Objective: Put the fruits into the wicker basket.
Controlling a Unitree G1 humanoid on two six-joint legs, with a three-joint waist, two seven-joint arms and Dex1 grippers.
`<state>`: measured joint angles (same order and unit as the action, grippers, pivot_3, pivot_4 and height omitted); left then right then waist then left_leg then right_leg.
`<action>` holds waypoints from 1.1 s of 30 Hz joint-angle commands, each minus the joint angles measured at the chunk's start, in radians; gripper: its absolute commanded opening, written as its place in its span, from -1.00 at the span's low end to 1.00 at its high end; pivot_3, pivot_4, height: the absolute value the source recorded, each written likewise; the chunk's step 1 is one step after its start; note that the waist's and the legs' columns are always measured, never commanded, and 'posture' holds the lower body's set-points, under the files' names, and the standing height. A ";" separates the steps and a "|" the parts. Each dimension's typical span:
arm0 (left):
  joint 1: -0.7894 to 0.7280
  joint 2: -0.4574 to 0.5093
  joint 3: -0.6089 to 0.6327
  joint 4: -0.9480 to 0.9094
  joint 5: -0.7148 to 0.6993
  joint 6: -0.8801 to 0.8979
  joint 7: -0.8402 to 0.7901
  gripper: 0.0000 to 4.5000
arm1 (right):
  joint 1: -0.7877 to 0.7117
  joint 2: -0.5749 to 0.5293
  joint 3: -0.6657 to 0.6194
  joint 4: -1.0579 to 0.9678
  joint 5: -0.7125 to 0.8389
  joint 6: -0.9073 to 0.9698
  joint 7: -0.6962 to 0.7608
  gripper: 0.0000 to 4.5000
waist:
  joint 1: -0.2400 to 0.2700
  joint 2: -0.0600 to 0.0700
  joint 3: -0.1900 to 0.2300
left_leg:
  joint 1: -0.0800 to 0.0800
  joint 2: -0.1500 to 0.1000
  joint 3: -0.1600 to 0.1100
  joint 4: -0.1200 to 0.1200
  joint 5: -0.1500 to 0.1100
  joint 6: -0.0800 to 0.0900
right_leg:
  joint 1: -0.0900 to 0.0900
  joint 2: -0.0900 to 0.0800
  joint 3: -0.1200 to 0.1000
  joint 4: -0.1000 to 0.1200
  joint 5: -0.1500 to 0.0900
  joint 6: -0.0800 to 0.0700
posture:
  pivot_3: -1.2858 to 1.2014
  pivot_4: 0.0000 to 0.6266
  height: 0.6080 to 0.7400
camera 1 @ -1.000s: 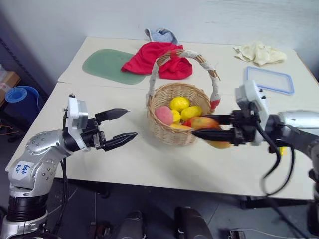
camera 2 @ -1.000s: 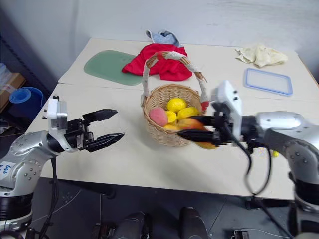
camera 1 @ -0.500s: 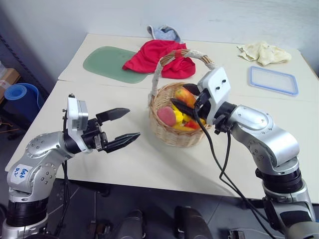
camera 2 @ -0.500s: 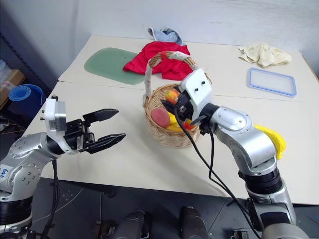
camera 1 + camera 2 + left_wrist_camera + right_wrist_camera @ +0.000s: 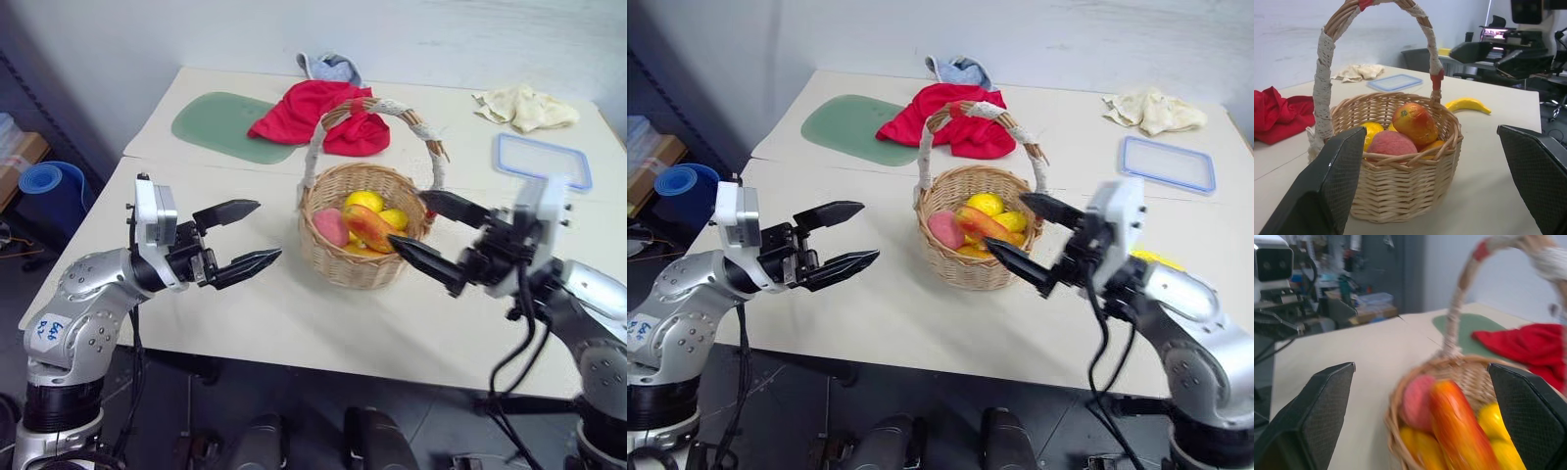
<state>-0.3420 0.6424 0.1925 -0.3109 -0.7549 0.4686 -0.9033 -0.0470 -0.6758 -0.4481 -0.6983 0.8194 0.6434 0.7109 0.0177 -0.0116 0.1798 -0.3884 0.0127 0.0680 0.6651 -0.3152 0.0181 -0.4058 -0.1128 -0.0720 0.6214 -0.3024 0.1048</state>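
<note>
Mango now in wicker basket, red-orange; right tool still at basket, wide, empty; left tool wide.

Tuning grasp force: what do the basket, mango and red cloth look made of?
Wicker basket: woven tan cane, matte, visible strands; handle wrapped in whitish cord. Mango: likely plastic or foam toy, smooth with a slight sheen. Red cloth: soft fabric, crumpled folds.

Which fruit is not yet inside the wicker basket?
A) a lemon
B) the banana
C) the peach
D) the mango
B: the banana lies on the table beyond the wicker basket, while the mango, peach and a lemon sit inside it.
</note>
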 commanded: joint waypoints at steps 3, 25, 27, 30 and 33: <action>-0.042 -0.011 -0.076 0.088 0.036 -0.044 -0.129 1.00 | 0.361 0.105 -0.282 0.018 -0.198 -0.348 0.140 0.99 | 0.007 0.000 0.000 | 0.001 0.000 0.003 0.000 0.000 0.001 | 0.000 0.002 -0.003 -0.001 0.000 0.000 | 0.03 -0.52 1.00; -0.112 -0.082 -0.104 -0.010 0.011 0.023 -0.100 1.00 | 0.257 -0.266 -0.270 0.914 -0.335 -0.358 0.202 0.99 | -0.042 0.005 -0.001 | 0.022 0.004 0.011 -0.002 -0.005 -0.001 | 0.015 -0.002 0.012 -0.005 -0.003 -0.004 | 0.03 -0.52 1.00; -0.091 -0.077 -0.099 -0.039 0.006 0.035 -0.084 1.00 | 0.088 -0.349 -0.116 1.029 -0.414 -0.306 0.198 0.99 | -0.041 0.005 -0.001 | 0.020 0.004 0.011 -0.002 -0.005 -0.001 | 0.013 -0.002 0.012 -0.004 -0.003 -0.004 | 0.03 -0.52 1.00; -0.060 -0.073 -0.086 -0.084 -0.004 0.052 -0.055 1.00 | -0.167 -0.375 0.050 1.204 -0.525 -0.259 0.126 0.99 | -0.036 0.005 -0.001 | 0.020 0.004 0.010 -0.001 -0.003 -0.001 | 0.013 -0.001 0.011 -0.003 -0.003 -0.004 | 0.03 -0.52 1.00; -0.038 -0.074 -0.071 -0.116 -0.011 0.062 -0.021 1.00 | -0.351 -0.369 0.158 1.352 -0.590 -0.222 0.119 0.99 | -0.026 0.006 0.000 | 0.018 0.002 0.011 0.000 -0.002 -0.001 | 0.011 -0.001 0.011 -0.003 -0.003 -0.003 | 0.03 -0.52 1.00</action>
<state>-0.3831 0.5654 0.0984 -0.3824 -0.7422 0.5289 -0.9448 -0.3575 -1.0299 -0.3115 0.6013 0.2612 0.3996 0.8346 -0.0081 -0.0055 0.1796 -0.3707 0.0151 0.0789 0.6654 -0.3169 0.0168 -0.3943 -0.1140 -0.0608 0.6184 -0.3056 0.1016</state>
